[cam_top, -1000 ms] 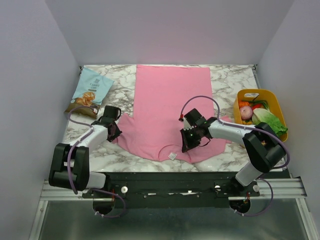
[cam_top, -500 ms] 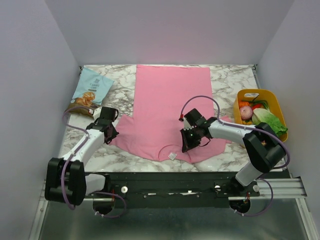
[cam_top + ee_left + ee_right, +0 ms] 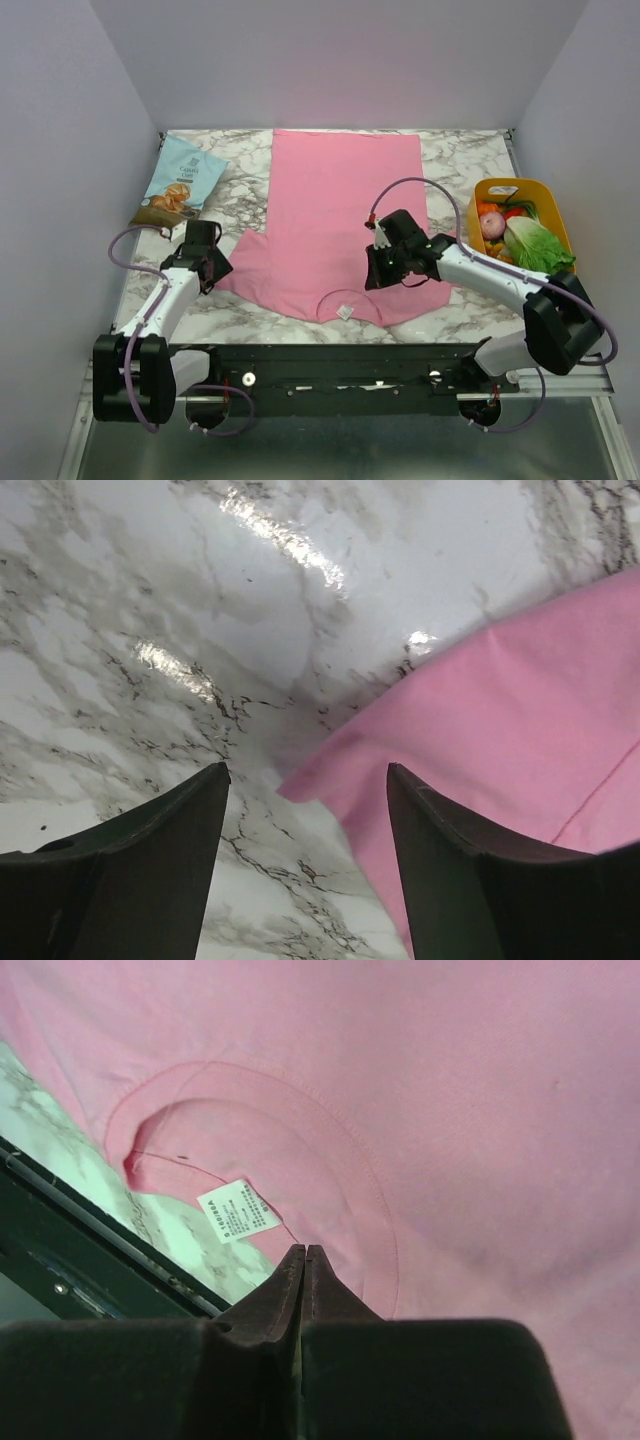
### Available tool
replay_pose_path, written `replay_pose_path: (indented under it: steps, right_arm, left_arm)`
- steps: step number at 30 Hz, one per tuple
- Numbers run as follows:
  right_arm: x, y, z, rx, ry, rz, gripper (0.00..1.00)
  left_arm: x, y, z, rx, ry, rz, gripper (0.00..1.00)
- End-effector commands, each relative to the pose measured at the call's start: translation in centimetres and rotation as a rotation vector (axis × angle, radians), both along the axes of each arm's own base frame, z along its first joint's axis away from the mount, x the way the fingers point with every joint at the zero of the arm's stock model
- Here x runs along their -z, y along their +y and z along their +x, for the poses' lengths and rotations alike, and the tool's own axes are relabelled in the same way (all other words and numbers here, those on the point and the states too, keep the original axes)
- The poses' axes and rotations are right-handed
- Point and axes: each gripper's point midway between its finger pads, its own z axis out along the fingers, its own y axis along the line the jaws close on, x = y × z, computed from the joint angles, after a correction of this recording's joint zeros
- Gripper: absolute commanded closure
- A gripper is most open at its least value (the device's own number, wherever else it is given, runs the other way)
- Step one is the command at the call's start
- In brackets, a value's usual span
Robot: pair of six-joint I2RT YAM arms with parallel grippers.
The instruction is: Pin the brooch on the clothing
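Observation:
The clothing (image 3: 338,215) is a pink T-shirt lying flat on the marble table, neckline toward the near edge, with its white label (image 3: 345,312) showing. My left gripper (image 3: 205,266) stands open at the tip of the left sleeve. In the left wrist view, the sleeve corner of the clothing (image 3: 500,710) lies between the spread fingers of the left gripper (image 3: 305,772), which hold nothing. My right gripper (image 3: 373,276) hovers over the shirt just right of the neckline. Seen from the right wrist, this gripper (image 3: 304,1248) is shut, tips pointing at the label (image 3: 238,1210). The brooch is hidden.
A blue snack bag (image 3: 180,183) lies at the back left of the table. A yellow basket (image 3: 510,184) of vegetables stands at the right edge. The black mounting rail (image 3: 330,360) runs along the near edge, just below the neckline.
My left gripper has drawn the sleeve out to the left and opened, letting it go. The right gripper has lifted a little and shifted away from the near edge, still shut.

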Motion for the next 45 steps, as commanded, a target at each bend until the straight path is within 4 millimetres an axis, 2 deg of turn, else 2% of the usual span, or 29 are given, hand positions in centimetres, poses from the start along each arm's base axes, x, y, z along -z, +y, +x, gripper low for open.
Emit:
replay_pose_path:
  steps: [1,4,7,8,11,13,15,19,20,22,23,25,26,27,28,29,30,31,32,33,34,35,36,38,40,41,43,44,45]
  right_arm:
    - [-3.5,0.0,1.6,0.051,-0.115,0.024,0.90]
    - [-4.3,-0.5,1.9,0.072,-0.146,0.017,0.90]
    - [-4.9,-1.0,2.2,0.089,-0.171,0.006,0.90]
    - [-5.1,-1.1,2.2,0.090,-0.179,0.007,0.90]
    - [-5.4,-1.3,2.3,0.100,-0.189,0.004,0.89]
    - [-5.7,-1.4,2.3,0.104,-0.195,0.005,0.90]
    - [-6.0,-1.5,2.3,0.109,-0.200,0.012,0.89]
    - [-6.3,-1.7,2.5,0.123,-0.209,0.009,0.90]
    - [-6.3,-1.8,2.6,0.130,-0.211,0.005,0.90]
    - [-6.1,-1.9,2.7,0.138,-0.208,-0.004,0.90]
    - [-6.0,-2.0,2.7,0.144,-0.206,-0.005,0.90]
    - [-5.9,-2.1,2.8,0.153,-0.206,-0.013,0.90]
    - [-5.8,-2.3,3.0,0.165,-0.209,-0.025,0.90]
    - [-5.7,-2.6,3.1,0.176,-0.209,-0.034,0.89]
    - [-5.4,-2.9,3.0,0.186,-0.205,-0.049,0.89]
    - [-5.5,-3.2,3.1,0.197,-0.213,-0.059,0.90]
    - [-5.4,-3.4,3.1,0.206,-0.214,-0.066,0.89]
    - [-5.3,-3.7,3.0,0.212,-0.213,-0.073,0.90]
    - [-5.3,-3.8,2.9,0.213,-0.213,-0.072,0.90]
    - [-5.4,-4.3,3.1,0.233,-0.228,-0.087,0.90]
    - [-5.3,-4.5,3.1,0.238,-0.230,-0.092,0.90]
    - [-5.3,-4.7,3.0,0.243,-0.232,-0.096,0.90]
    - [-5.3,-4.7,3.0,0.245,-0.235,-0.096,0.90]
    - [-5.0,-4.8,2.9,0.243,-0.229,-0.101,0.89]
    - [-4.6,-4.7,2.9,0.236,-0.218,-0.106,0.90]
    - [-4.4,-4.6,2.8,0.231,-0.210,-0.106,0.90]
    - [-4.3,-4.3,2.9,0.221,-0.208,-0.101,0.90]
    - [-4.1,-4.1,3.0,0.215,-0.202,-0.100,0.90]
    - [-4.0,-4.1,3.1,0.213,-0.204,-0.102,0.90]
  left_arm:
    - [1.6,0.0,-0.7,-0.019,0.021,-0.061,0.32]
    - [2.7,-0.4,-0.7,-0.005,0.036,-0.087,0.42]
    - [3.1,-0.8,-0.4,0.011,0.031,-0.108,0.58]
    - [3.2,-0.7,-0.3,0.008,0.024,-0.106,0.69]
    - [2.6,-0.3,0.2,0.002,0.006,-0.090,0.93]
    - [1.6,-0.1,0.7,0.018,-0.017,-0.069,1.00]
    - [-0.6,-0.4,2.0,0.043,-0.084,-0.056,1.00]
    - [-4.9,-3.2,4.6,0.131,-0.189,-0.022,1.00]
    - [-6.7,-5.7,5.5,0.195,-0.233,-0.037,1.00]
    - [-7.9,-8.8,6.6,0.268,-0.263,-0.076,1.00]
    - [-9.3,-12.1,7.1,0.339,-0.297,-0.127,1.00]
    - [-9.7,-16.0,8.2,0.418,-0.314,-0.170,1.00]
    - [-11.3,-18.0,9.0,0.447,-0.350,-0.200,1.00]
    - [-10.5,-20.9,9.0,0.508,-0.334,-0.213,1.00]
    - [-10.6,-22.4,9.1,0.543,-0.333,-0.225,1.00]
    - [-11.9,-24.2,9.8,0.575,-0.361,-0.242,1.00]
    - [-10.6,-26.5,9.5,0.630,-0.322,-0.258,1.00]
    - [-10.5,-27.6,9.6,0.660,-0.317,-0.279,0.99]
    - [-10.9,-28.9,9.7,0.689,-0.322,-0.306,0.74]
    - [-10.2,-30.1,9.6,0.721,-0.306,-0.349,0.58]
    - [-10.2,-30.7,9.5,0.737,-0.310,-0.365,0.47]
    - [-9.7,-30.8,9.4,0.739,-0.304,-0.371,0.28]
    - [-10.1,-30.6,9.3,0.739,-0.319,-0.374,0.22]
    - [-9.2,-29.5,8.6,0.725,-0.312,-0.344,0.19]
    - [-9.7,-27.8,8.1,0.692,-0.332,-0.305,0.20]
    - [-8.7,-26.8,7.4,0.681,-0.309,-0.284,0.21]
    - [-8.4,-25.2,6.1,0.656,-0.287,-0.258,0.23]
    - [-7.1,-24.2,5.3,0.633,-0.254,-0.241,0.26]
    - [-7.0,-23.3,4.5,0.619,-0.238,-0.230,0.31]
